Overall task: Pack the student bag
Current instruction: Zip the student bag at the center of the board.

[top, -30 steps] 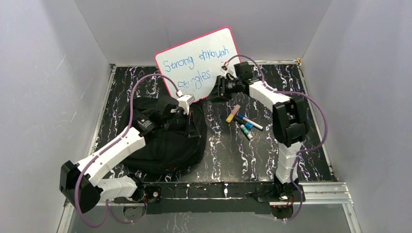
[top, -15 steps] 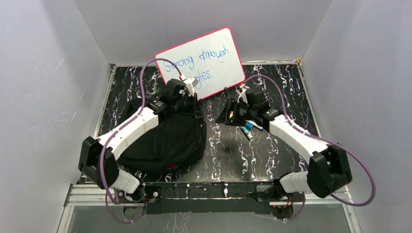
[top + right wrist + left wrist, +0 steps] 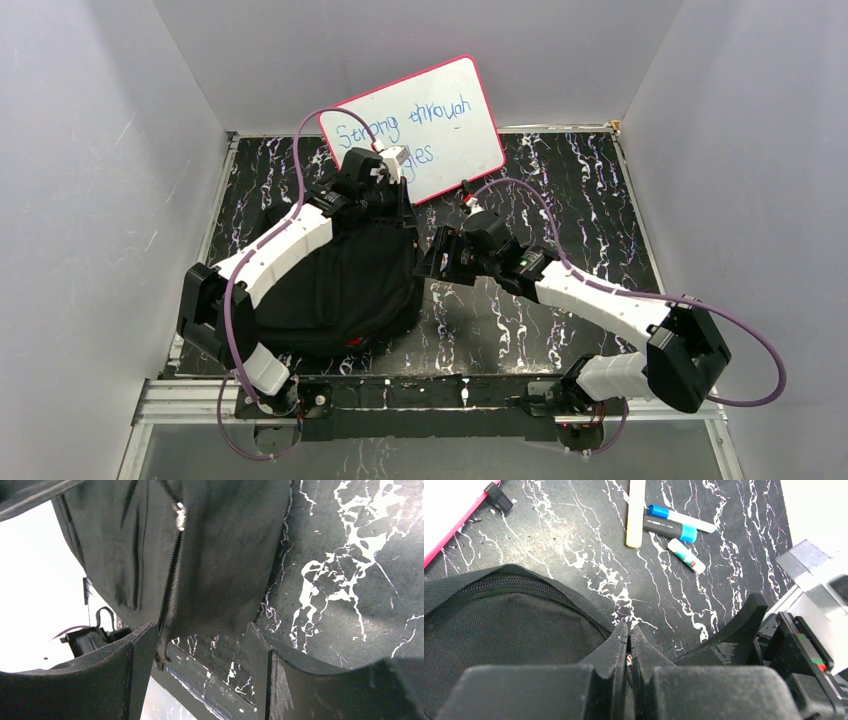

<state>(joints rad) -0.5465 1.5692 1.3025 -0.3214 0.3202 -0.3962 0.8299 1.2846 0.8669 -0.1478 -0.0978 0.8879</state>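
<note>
Top external view has the student bag lying on the left half of the black marbled counter, toward the near edge, its black fabric slumped low. The left arm reaches across the bag, and the left hand sits at the bag's far right edge, beside a curved zipper line. Its fingers are pressed together. A tiny glint of metal shows between them, too small to tell whether it is pinched. The right hand is low at the bag's right side, its fingers spread wide and gripping nothing. In the right wrist view the bag's edge and a strip of zipper tape show in the gap between those fingers, and a metal zipper pull sits further up the fabric. A pink-framed whiteboard with blue handwriting leans against the back wall, behind the left hand. The left wrist view shows a small cluster on the counter beyond the bag. It holds a cream stick, a white marker with a blue cap, a dark marker with a teal end lying against it, and a small white tube just beside them.
</note>
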